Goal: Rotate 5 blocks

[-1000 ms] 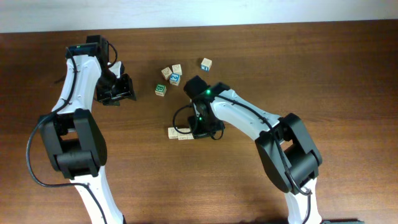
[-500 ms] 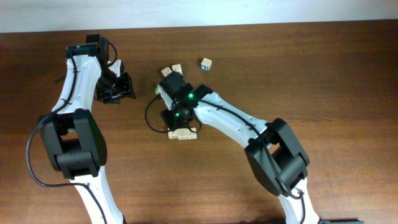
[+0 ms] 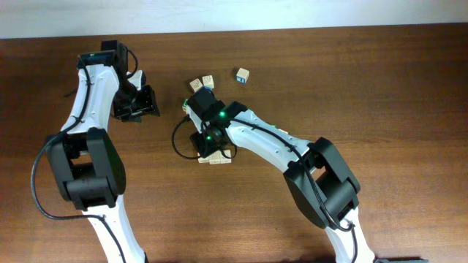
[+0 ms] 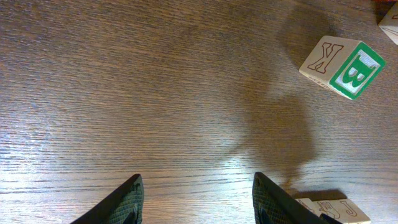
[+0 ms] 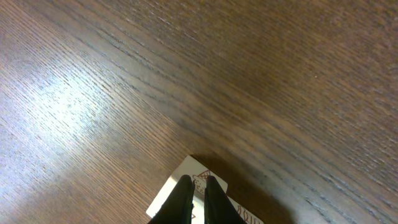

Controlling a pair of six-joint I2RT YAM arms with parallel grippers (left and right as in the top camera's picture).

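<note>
Three cream blocks [image 3: 214,158] lie side by side at the table's middle, under my right gripper [image 3: 208,145]. In the right wrist view the gripper [image 5: 198,182] is shut. Its tips hover over the top face of a cream block with red markings [image 5: 174,191], and nothing sits between them. My left gripper [image 3: 148,103] stands open over bare wood at the left, with nothing between its fingers [image 4: 198,180]. A cube with a green face and white letter [image 4: 343,59] lies ahead of it to the right. A cream block [image 4: 329,208] sits beside its right finger.
Three more cubes lie at the back: two close together [image 3: 202,82] and one with blue markings [image 3: 242,74]. The right arm's links cross the table's middle. Another cube's corner [image 4: 390,22] shows at the left wrist view's top right.
The right arm has swung left, so its wrist now covers the spot beside the green cube and sits over the cream blocks. The left arm has not moved.
</note>
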